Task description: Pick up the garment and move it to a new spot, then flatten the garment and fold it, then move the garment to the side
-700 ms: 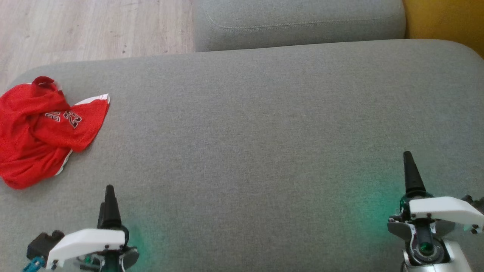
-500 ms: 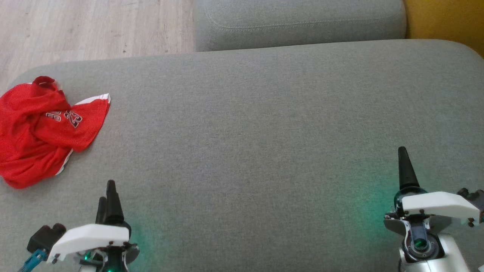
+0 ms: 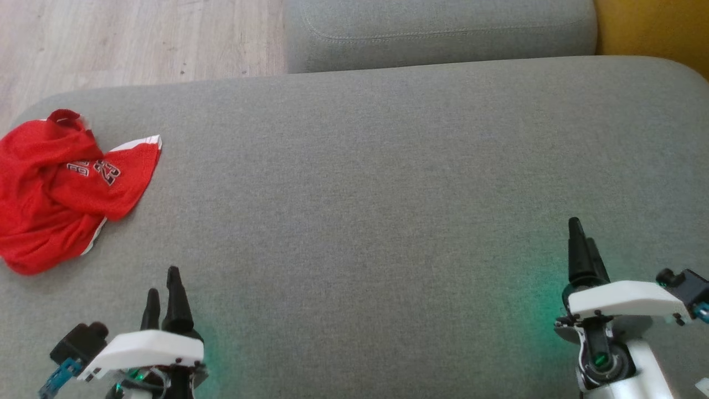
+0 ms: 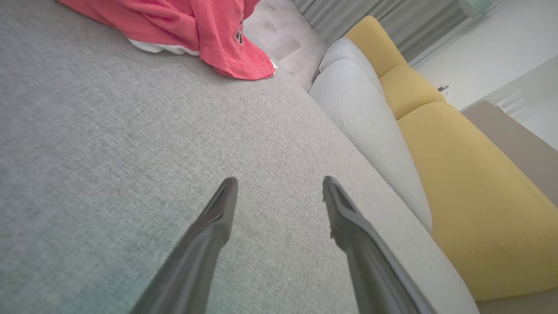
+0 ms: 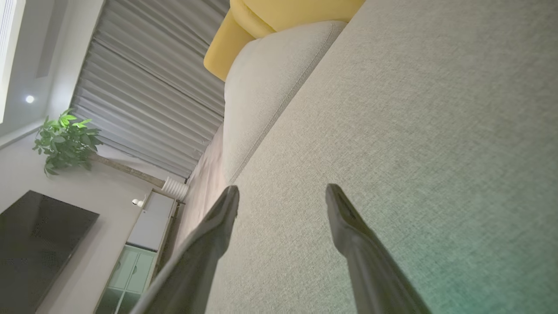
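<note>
The garment point(image 3: 61, 191) is a red jersey with white trim and a printed number, lying crumpled at the left end of the grey cushion point(image 3: 365, 183). It also shows at the top of the left wrist view as the red garment point(image 4: 183, 30). My left gripper point(image 3: 163, 285) hovers open at the lower left, below and to the right of the jersey, with nothing between its fingers. My right gripper point(image 3: 580, 235) hangs open at the lower right, far from the jersey. In the wrist views the left gripper point(image 4: 279, 185) and right gripper point(image 5: 282, 192) both show spread, empty fingers.
A second grey cushion point(image 3: 437, 33) lies behind the big one, with a yellow cushion point(image 3: 653, 27) at the far right. Wooden floor point(image 3: 133, 39) shows at the upper left. Beyond the cushions, the right wrist view has a plant point(image 5: 65, 139), curtains and a dark screen point(image 5: 39, 244).
The left gripper has shifted slightly right and down, now showing both fingers apart. The right gripper has moved a little left and turned. The jersey lies as before.
</note>
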Robot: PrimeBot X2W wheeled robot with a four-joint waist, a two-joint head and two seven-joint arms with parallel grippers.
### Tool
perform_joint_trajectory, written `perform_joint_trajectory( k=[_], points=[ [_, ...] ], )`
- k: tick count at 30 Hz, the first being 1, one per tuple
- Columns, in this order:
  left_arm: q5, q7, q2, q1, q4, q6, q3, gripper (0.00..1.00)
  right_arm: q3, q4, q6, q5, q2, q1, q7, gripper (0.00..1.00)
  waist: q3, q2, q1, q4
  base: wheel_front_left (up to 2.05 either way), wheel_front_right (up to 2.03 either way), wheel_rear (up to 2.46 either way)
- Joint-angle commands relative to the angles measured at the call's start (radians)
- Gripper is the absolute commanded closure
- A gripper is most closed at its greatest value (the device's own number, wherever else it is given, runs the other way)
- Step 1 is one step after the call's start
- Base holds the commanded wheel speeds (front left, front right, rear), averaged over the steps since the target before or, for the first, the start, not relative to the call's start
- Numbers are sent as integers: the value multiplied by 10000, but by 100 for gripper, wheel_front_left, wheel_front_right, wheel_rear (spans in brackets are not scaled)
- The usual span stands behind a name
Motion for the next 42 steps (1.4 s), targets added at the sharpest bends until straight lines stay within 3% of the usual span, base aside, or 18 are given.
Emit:
perform_joint_trajectory(
  k=[1,42],
  points=[
    [300,-140,226,-607,-235,25,65,0,151,-254,22,-266,-91,-696,-150,0,12,0,0,-8,0,0,0],
    [5485,-1343,316,-1048,726,705,-457,0,1001,942,34,-5566,-19,-1481,-1360,0,62,0,0,-18,0,0,0]
  ],
)
